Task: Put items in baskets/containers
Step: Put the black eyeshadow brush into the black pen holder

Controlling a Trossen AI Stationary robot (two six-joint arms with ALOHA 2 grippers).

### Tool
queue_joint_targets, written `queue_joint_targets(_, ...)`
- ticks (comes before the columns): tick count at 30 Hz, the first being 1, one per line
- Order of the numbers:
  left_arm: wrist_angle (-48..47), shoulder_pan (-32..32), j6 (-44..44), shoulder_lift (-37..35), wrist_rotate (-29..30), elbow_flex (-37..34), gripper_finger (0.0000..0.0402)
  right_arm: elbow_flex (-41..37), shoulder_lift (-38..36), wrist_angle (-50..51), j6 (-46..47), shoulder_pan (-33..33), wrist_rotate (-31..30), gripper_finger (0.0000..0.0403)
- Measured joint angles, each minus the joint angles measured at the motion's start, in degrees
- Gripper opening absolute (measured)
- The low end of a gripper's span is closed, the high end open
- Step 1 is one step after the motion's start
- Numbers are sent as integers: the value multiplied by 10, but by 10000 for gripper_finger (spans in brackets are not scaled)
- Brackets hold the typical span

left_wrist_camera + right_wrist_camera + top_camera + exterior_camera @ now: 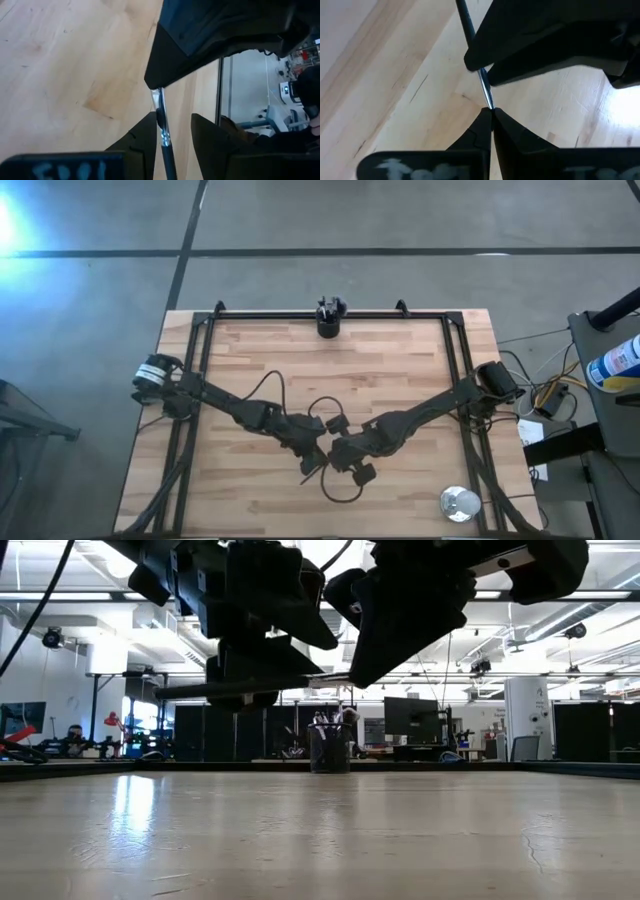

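A thin dark-handled brush (308,472) with a silver ferrule hangs level in the air over the table's near middle; the low view shows this brush (250,688) well above the wood. My right gripper (490,112) is shut on its ferrule end. My left gripper (173,120) is open, and the brush (167,150) runs between its fingers, close beside one. Both grippers meet tip to tip (328,456). The black cup (329,320) stands on its base at the far edge, with several brushes upright in it. My right gripper pinches the brush's silver ferrule (486,100) between its two fingertips, coming from the table's right and slanting down. The brush is lifted clear and lies about level, its dark handle (200,690) pointing away toward the left arm. My left gripper: I cannot tell whether a finger (147,135) touches the handle.
A round silver disc (460,502) lies near the table's near right corner. A black frame rail (300,313) runs along the far edge beside the cup. Loose cables (330,412) loop over the wood between the arms. Bare wood lies left and right of the grippers.
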State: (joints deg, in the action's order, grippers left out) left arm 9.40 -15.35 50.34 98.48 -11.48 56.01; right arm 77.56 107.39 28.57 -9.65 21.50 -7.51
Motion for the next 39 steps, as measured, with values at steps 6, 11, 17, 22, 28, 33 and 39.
queue_joint_targets(6,-2,0,-1,0,5,0,113,0,0,-6,0,0,-2,8)
queue_joint_targets(11,-4,0,-4,0,6,-1,113,0,0,-7,0,0,-2,8)
queue_joint_targets(17,-5,1,-6,0,10,-13,111,0,-1,-12,0,0,-2,8)
queue_joint_targets(22,-2,1,-14,0,19,-16,88,0,-1,-18,-3,0,-2,8)
queue_joint_targets(28,0,0,-28,0,33,-18,15,0,-1,-20,11,0,-1,9)
queue_joint_targets(33,-3,0,-55,0,66,-19,11,0,-7,-25,35,4,-2,32)
queue_joint_targets(39,-5,7,-90,0,91,-30,10,0,-44,-19,66,8,-2,87)
